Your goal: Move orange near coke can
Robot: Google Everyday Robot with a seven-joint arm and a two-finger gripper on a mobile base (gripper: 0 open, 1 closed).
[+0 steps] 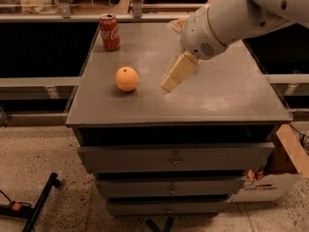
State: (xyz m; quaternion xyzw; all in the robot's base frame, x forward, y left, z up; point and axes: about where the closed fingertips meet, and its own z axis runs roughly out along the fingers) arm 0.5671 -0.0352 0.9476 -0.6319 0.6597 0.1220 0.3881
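Observation:
The orange [126, 79] sits on the grey cabinet top [217, 98], left of centre. The red coke can [110, 32] stands upright at the back left corner of the top, well behind the orange and apart from it. My gripper [173, 79] hangs from the white arm [227, 18] that reaches in from the upper right. It points down and to the left, well above the top, a short way to the right of the orange and not touching it. It holds nothing that I can see.
The cabinet has several drawers [174, 159] below the top. A cardboard box [282, 170] stands on the floor at the right. A black stand leg [41, 199] lies on the floor at the lower left. Shelving runs behind the cabinet.

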